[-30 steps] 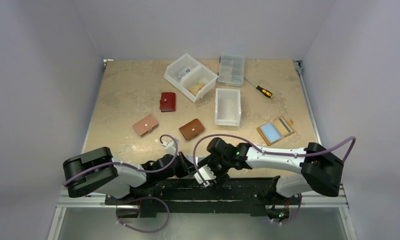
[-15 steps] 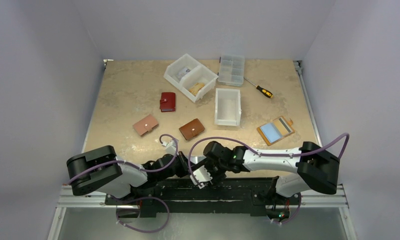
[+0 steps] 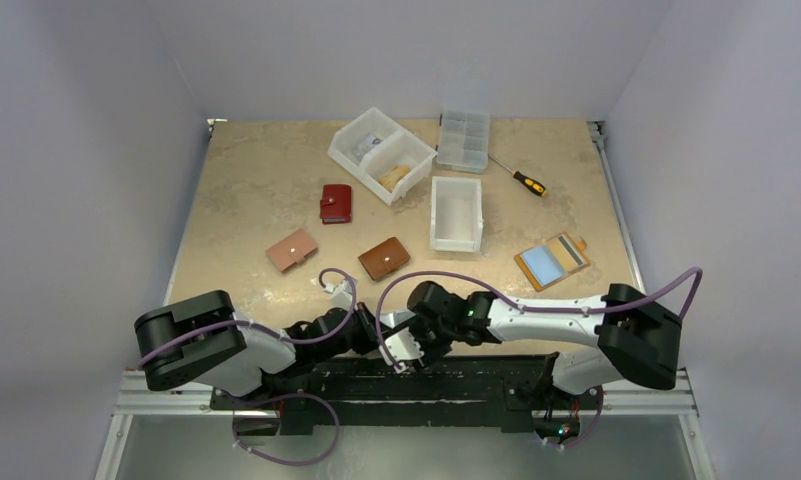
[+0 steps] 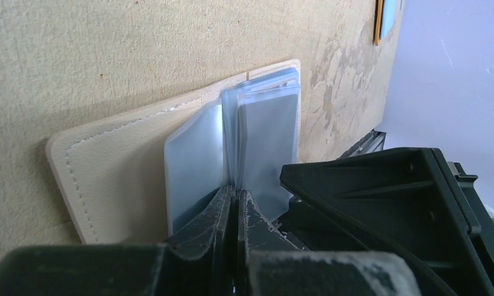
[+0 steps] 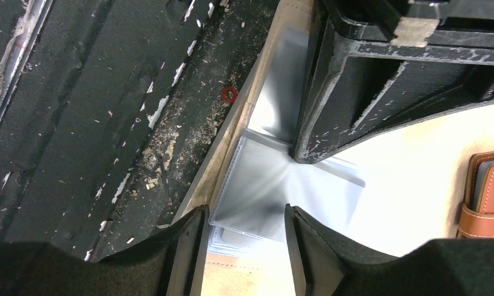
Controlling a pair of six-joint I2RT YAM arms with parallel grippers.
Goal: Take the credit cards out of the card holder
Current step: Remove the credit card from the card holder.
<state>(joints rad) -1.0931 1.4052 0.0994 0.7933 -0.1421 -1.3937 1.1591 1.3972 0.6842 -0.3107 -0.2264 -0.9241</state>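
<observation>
Left gripper [image 4: 235,200] has its fingers pressed tight together, pinching the clear sleeves [image 4: 195,160] at the fold. The credit cards [image 4: 270,132] show greyish inside, fanned just past the tips. Right gripper [image 5: 244,231] has its fingers apart, straddling a sleeve edge. The cream card holder [image 4: 115,166] lies open beneath, flat on the table [image 3: 246,200].

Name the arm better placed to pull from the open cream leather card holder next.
Right, probably. The left gripper is shut on the clear plastic sleeves of the cream leather card holder, anchoring it; the right gripper stands open astride one sleeve.
</observation>
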